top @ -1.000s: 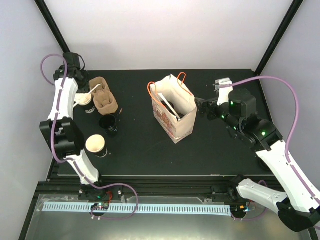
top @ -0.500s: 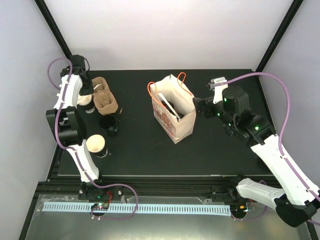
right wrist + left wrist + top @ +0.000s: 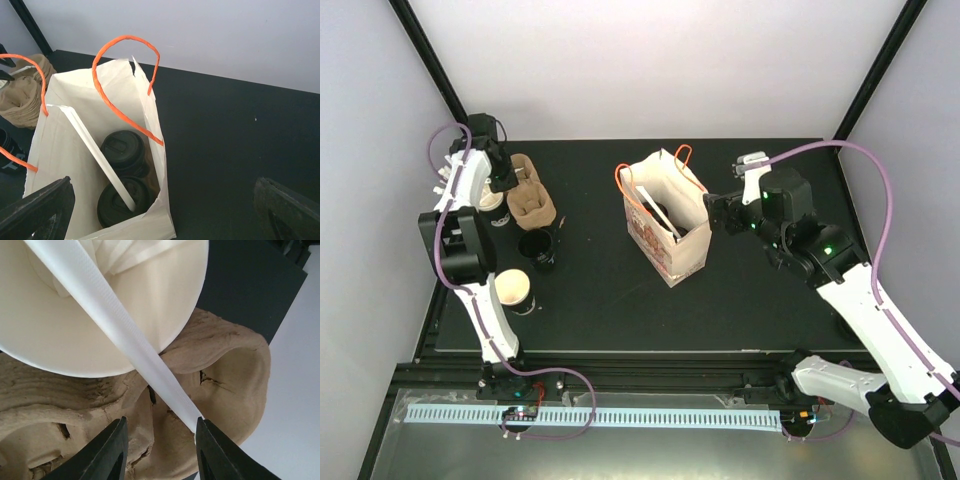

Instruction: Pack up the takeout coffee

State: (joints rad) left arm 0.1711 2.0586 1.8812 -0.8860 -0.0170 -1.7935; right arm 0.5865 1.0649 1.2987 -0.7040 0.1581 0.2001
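Two takeout coffee cups with black lids [image 3: 123, 150] [image 3: 125, 200] stand inside the white paper bag [image 3: 60, 145], with a white stick leaning over them. The bag [image 3: 665, 235] stands mid-table. Another black cup [image 3: 538, 248] and an open cup with a tan inside [image 3: 512, 290] stand at the left. My left gripper [image 3: 504, 180] [image 3: 160, 440] is open over the brown pulp carrier [image 3: 220, 375], beside the lidless stirrer cup [image 3: 65, 325]. A white stirrer [image 3: 125, 340] ends at its right finger. My right gripper [image 3: 717, 212] [image 3: 165, 215] is wide open and empty by the bag's right side.
The pulp carrier [image 3: 527, 198] and the stirrer cup [image 3: 490, 203] sit at the table's far left, close to the left wall and black frame post. The bag's orange handles [image 3: 125, 75] stand up above its mouth.
My left gripper has moved from over the stirrer cup toward the pulp carrier. My right gripper has barely moved.
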